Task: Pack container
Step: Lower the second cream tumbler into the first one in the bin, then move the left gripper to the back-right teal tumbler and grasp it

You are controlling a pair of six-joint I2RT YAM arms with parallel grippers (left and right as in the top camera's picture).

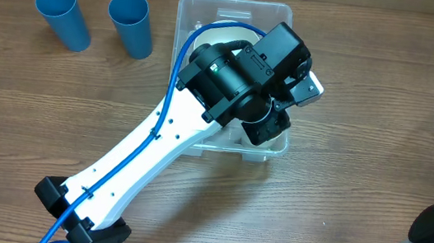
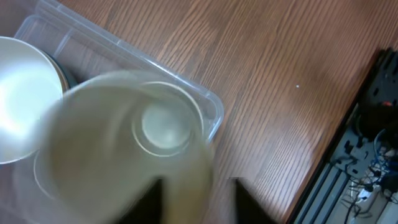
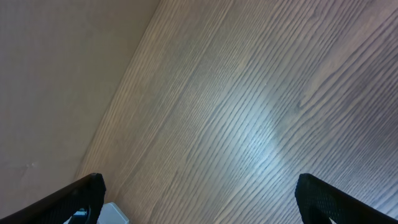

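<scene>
The container [image 1: 214,12] lies mid-worktop [image 1: 384,109], its long axis running away from the robot. The left end effector [image 2: 199,194] hangs over its near right corner with a cream cup [image 2: 158,127] below it, but the blur hides whether the cup is gripped or let go; a cream bowl [image 2: 18,93] sits inside, just beside. The right end effector [image 3: 199,183] is released and empty, well apart; so the left arm is nearer, and I judge the move goes straight down, minding the rim.

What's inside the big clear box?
A cream bowl sits in the container, a blurry cream cup beside it. From above, the left arm hides most of the inside.
</scene>
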